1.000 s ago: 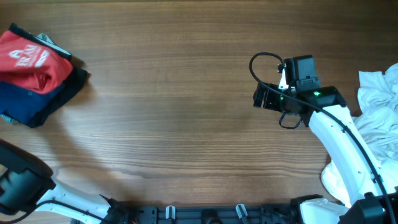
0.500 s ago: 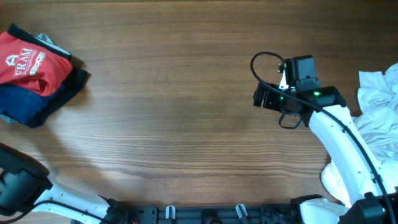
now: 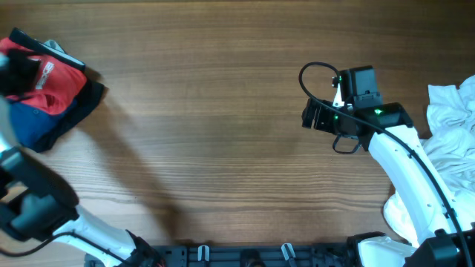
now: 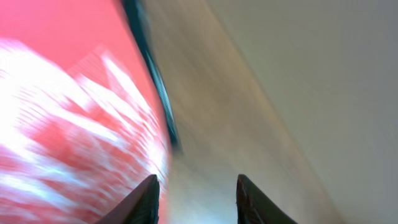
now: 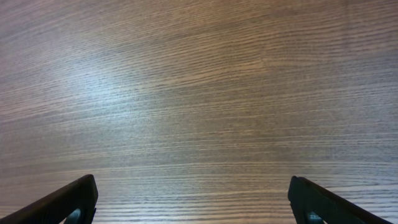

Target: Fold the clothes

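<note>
While left gripper (image 4: 198, 200) hovers jaws-apart over red T-shirt (image 3: 63, 83), snagging could unfold it; right gripper (image 5: 196, 208), well apart, spread empty.

The table (image 3: 223, 111) is viewed from above; the red T-shirt (image 4: 56, 124) is seen close from the left wrist; bare wood from the right.

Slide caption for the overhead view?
Motion-blurred left arm over a red T-shirt stacked on a navy garment, far left; right arm above the table, white clothes heaped at right edge.
</note>
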